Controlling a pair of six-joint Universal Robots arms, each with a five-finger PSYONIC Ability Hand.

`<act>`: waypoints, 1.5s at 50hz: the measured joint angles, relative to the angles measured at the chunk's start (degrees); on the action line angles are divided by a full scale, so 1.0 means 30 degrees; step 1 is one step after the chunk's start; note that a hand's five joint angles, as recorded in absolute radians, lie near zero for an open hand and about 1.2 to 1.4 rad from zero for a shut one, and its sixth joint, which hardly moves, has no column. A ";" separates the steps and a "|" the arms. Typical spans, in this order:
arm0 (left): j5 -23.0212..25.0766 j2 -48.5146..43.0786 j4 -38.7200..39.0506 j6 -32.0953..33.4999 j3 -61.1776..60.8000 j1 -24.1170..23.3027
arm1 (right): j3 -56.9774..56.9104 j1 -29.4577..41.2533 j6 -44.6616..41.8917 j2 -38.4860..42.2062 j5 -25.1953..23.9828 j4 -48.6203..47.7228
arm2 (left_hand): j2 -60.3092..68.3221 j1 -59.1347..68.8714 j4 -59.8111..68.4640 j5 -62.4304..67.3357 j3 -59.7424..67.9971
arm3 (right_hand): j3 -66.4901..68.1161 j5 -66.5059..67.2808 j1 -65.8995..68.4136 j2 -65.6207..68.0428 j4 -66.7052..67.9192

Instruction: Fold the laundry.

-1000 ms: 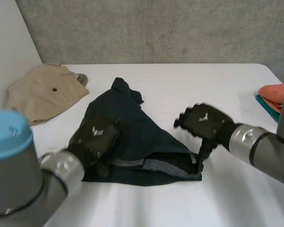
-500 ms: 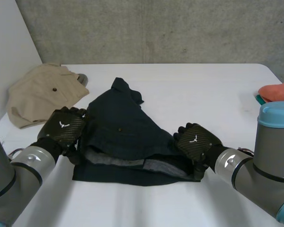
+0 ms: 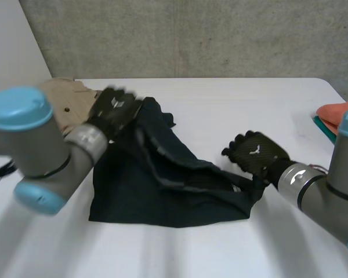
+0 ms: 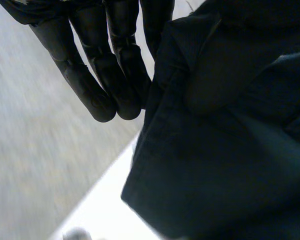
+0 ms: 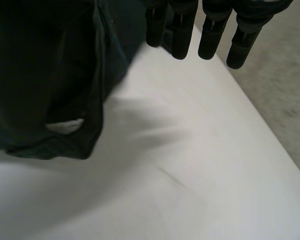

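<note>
A dark navy garment (image 3: 162, 197) lies crumpled in the middle of the white table (image 3: 249, 98). My left hand (image 3: 113, 110) is raised over its back left part, shut on the cloth's left edge and holding that side off the table. In the left wrist view straight fingers (image 4: 90, 85) press the navy cloth (image 4: 225, 150), which bulges over the thumb. My right hand (image 3: 255, 153) hovers at the garment's front right corner. Its fingers (image 5: 210, 30) point straight out with nothing between them, and the cloth (image 5: 45, 75) lies beside them.
A beige garment (image 3: 66, 101) lies at the back left, partly behind my left arm. An orange cloth (image 3: 336, 113) sits on something teal at the table's right edge. A white panel stands at the left and a concrete wall behind the table.
My left hand closed on the garment's left edge and swung up and back, lifting that side. My right hand shifted slightly right and back at the front right corner.
</note>
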 measured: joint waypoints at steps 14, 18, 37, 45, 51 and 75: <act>-0.1375 -0.6796 -0.0989 -0.2286 1.6561 -0.4176 | -0.1472 -0.1883 0.2563 0.0004 0.1964 -0.0251 | -0.6334 -0.6258 -0.5898 -0.5719 -0.5803 | -0.0354 -0.0342 -0.0302 -0.0378 -0.0229; -0.0398 -0.9323 -0.2085 -0.4446 1.9294 -0.4815 | -0.1587 -0.2154 0.2876 0.0008 0.2117 -0.0228 | -1.7667 -1.7547 -1.7777 -1.7061 -1.7380 | -0.0749 -0.0615 -0.0795 -0.1027 -0.0786; -0.0662 -0.1073 0.0071 -0.2589 0.5503 -0.3392 | -0.1065 -0.1669 0.2384 -0.1216 0.1649 0.0258 | -1.9034 -1.7676 -1.9016 -1.8010 -1.8641 | -0.0980 -0.0728 -0.0998 -0.1253 -0.1050; -0.2756 0.3285 -0.1657 -0.1649 -0.1695 -0.2665 | -0.0176 -0.1384 -0.0868 -0.2763 -0.0358 0.2095 | -1.6393 -1.4689 -1.6489 -1.5772 -1.6176 | 0.0472 0.0954 0.0145 0.0008 0.0146; -0.3535 0.5536 -0.3280 -0.1860 -0.6279 -0.1967 | 0.0824 -0.1277 -0.3285 -0.3717 -0.1921 0.4369 | -1.4307 -1.2839 -1.4283 -1.3625 -1.4148 | 0.2419 0.2908 0.2147 0.1685 0.2103; -0.2109 0.3330 -0.1605 0.0660 -1.0420 0.0404 | 0.4678 0.0000 -0.4049 0.0257 -0.0596 -0.3854 | -1.4818 -1.3163 -1.4962 -1.4496 -1.4541 | 0.2504 0.2264 0.2188 0.1881 0.2075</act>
